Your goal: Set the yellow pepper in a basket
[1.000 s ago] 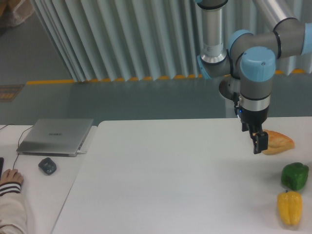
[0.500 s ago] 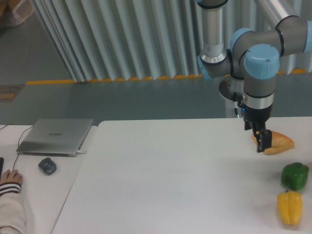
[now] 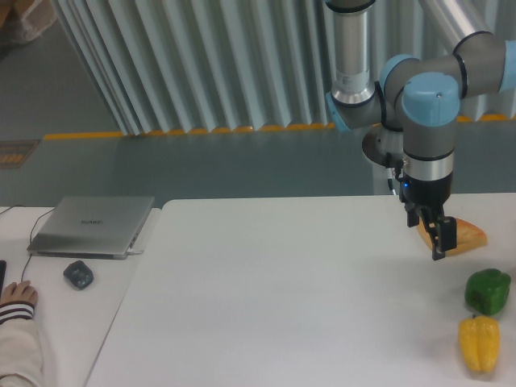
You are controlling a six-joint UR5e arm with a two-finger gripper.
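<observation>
**While the pepper lies untouched, the task is judged barely begun**

Although the arm is already over the right part of the table [image 3: 266,306], nothing is held. The gripper [image 3: 439,242] is seen hanging above the surface, in front of the orange-tan bread piece [image 3: 463,236], which it partly hides. Its fingers are viewed nearly edge-on as one dark shape, so whether they stand apart or together cannot be told; no object is seen between them.

The yellow pepper [image 3: 480,343] is found at the near right corner of the table, lying on the surface just in front of the green pepper [image 3: 488,291], the two nearly touching. It is well below and to the right of the gripper, apart from it.

No basket is shown anywhere in the view, so the place of delivery cannot be pointed out. Further left, on a separate lower desk, a closed laptop [image 3: 93,225] and a mouse [image 3: 78,274] are seen, with a person's hand [image 3: 16,293] at the edge.

Almost everything is judged to remain: the pepper is yet to be reached, grasped, lifted, carried and released into a basket.
</observation>
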